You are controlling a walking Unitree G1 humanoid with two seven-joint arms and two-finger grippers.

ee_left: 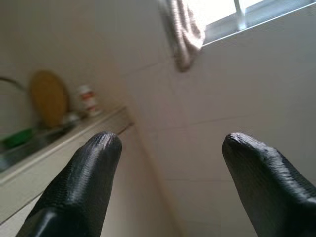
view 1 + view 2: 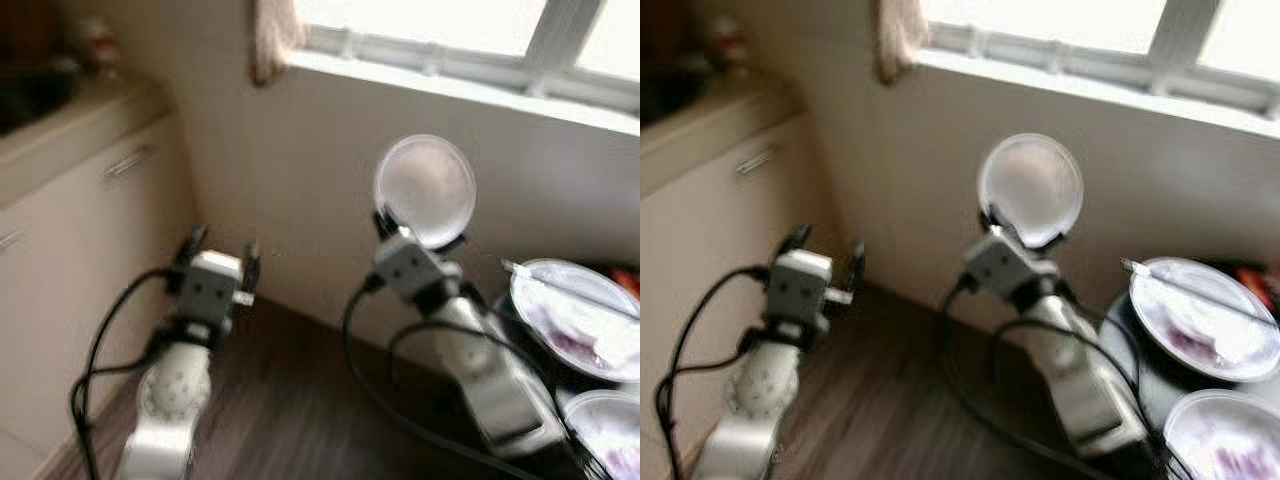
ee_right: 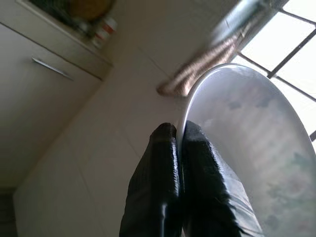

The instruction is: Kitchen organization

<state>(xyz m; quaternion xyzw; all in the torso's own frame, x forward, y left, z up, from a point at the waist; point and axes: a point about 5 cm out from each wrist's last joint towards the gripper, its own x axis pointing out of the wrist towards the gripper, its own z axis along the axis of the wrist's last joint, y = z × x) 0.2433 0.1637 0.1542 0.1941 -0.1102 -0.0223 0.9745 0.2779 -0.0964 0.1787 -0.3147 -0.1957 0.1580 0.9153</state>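
My right gripper [image 2: 410,228] is shut on the rim of a white bowl [image 2: 425,190], holding it upright in front of the tiled wall below the window. In the right wrist view the two black fingers [image 3: 163,168] pinch the bowl [image 3: 237,148] edge between them. My left gripper [image 2: 222,245] is raised to the left at about the same height, open, with nothing between its fingertips [image 1: 98,148]. At the right, two dirty white plates [image 2: 575,320] with purple smears lie apart; a utensil [image 2: 560,283] rests across the farther one.
A cream counter with cabinet doors and handles [image 2: 128,160] runs along the left; dishes and a jar stand on it [image 1: 86,101]. A cloth [image 2: 275,35] hangs by the window sill [image 2: 450,85]. Dark wood floor [image 2: 290,400] lies below.
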